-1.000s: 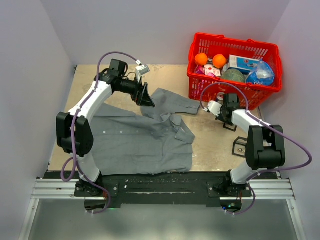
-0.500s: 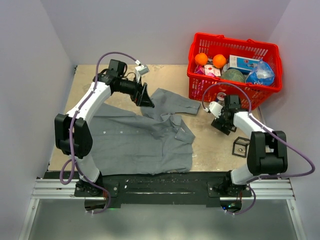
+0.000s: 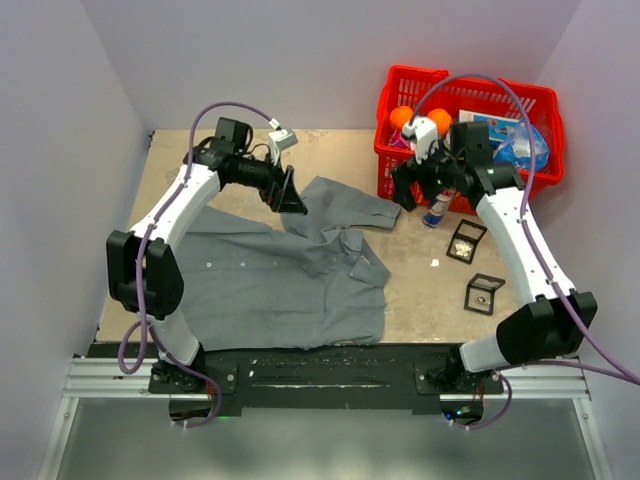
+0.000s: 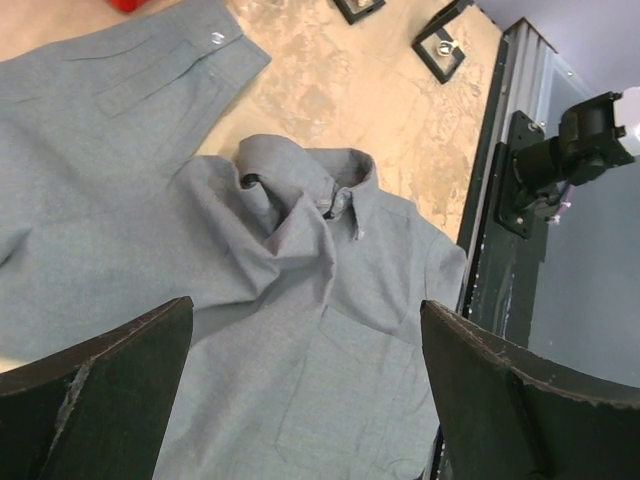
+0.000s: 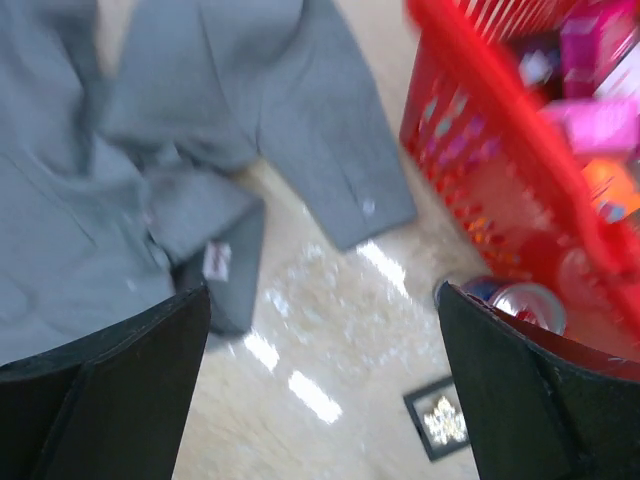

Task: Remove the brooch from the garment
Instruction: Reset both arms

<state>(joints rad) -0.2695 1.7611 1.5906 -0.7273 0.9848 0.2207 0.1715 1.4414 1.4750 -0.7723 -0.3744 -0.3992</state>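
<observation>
The grey garment (image 3: 280, 270) lies spread over the left half of the table, its collar (image 4: 300, 190) rumpled. A sparkling brooch (image 5: 441, 422) rests in a small black tray (image 3: 466, 240) on the bare tabletop to the right of the shirt, with no finger touching it. My right gripper (image 3: 405, 190) hangs open and empty in the air in front of the red basket, above the table between the shirt and that tray. My left gripper (image 3: 293, 195) hovers open over the shirt's upper part, holding nothing.
A red basket (image 3: 400, 150) of groceries stands at the back right. A can (image 3: 437, 210) stands just in front of it. A second black tray (image 3: 485, 293) with a small item lies nearer the front. A white speck (image 3: 434, 262) lies on the table.
My right gripper opened, then rose from the black tray and swung back and left toward the basket. The tray now lies uncovered. The left arm barely moved.
</observation>
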